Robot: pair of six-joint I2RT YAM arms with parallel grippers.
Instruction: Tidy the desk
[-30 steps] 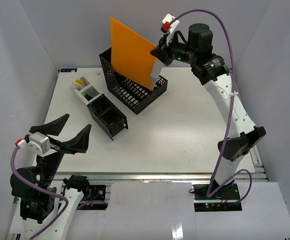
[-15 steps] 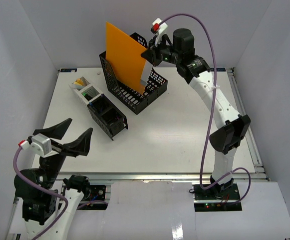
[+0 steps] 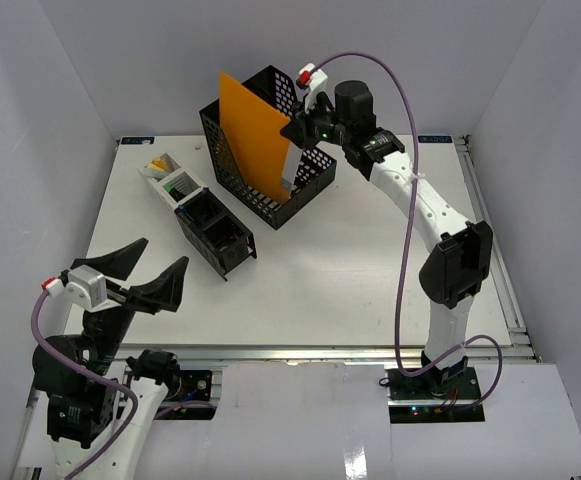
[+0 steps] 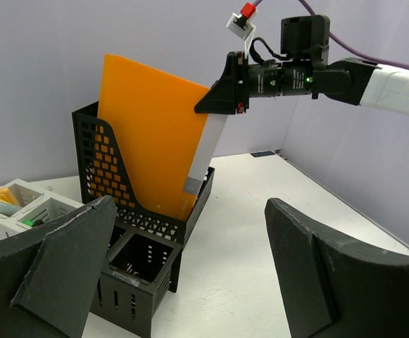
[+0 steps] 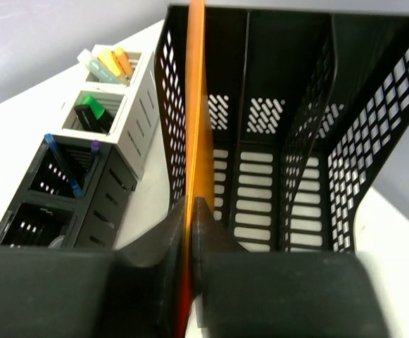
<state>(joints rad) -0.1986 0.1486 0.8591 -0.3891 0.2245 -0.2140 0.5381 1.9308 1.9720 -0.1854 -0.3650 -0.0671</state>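
the white table (image 3: 350,270) is spread beneath both arms, with its metal rail (image 3: 310,352) running along the near edge just ahead of the arm bases. most of its surface lies below and nearer than the right gripper (image 3: 295,130), which is raised over the far middle part of the table.

the right gripper is seen clenched on the upper edge of an orange sheet (image 3: 253,130); in the right wrist view its two fingers are pressed against either face of the sheet, which is seen edge-on. a pale strip (image 4: 204,151) is carried along the sheet's edge just below this gripper. the sheet is tilted, and its lower end is set inside a black file rack (image 3: 310,175) directly under the gripper, close against the perforated wall on the gripper's left.

further to the left of the right gripper, a long desk organiser (image 3: 205,215) is laid on the table just beside the rack, with white compartments at one end and black ones at the other. yellow and green items are held in the white part, and a blue and a purple pen in a black one. no writing can be read on any of these.

the left gripper (image 3: 165,251) is held wide apart with nothing between its fingers, above the near left corner, with the organiser and rack ahead of it.
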